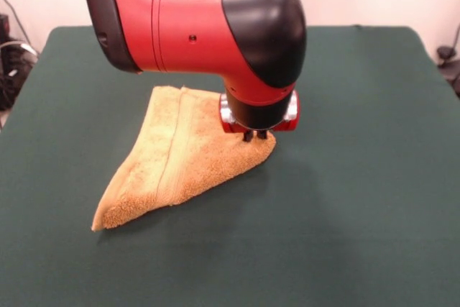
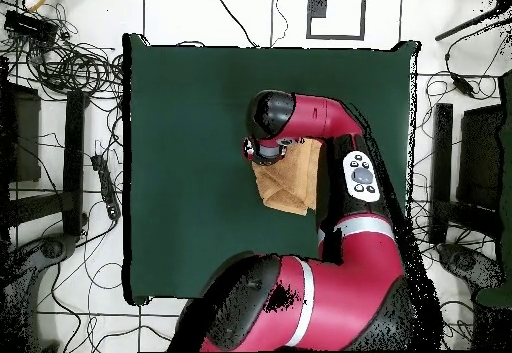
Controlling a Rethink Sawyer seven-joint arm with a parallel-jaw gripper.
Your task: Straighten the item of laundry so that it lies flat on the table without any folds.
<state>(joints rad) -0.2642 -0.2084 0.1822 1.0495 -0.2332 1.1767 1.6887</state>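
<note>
The towel (image 1: 183, 159) lay folded on the green table (image 1: 359, 199) in a rough triangle, near the table's middle in the front view, one corner reaching toward the camera and a woven band running along its length. The red and black arm (image 1: 194, 26) came down over it, and the hand (image 1: 256, 135) had its two dark fingertips close together, pressed into the towel's right-hand corner and apparently pinching the cloth there. From overhead, the arm covered part of the towel.
</note>
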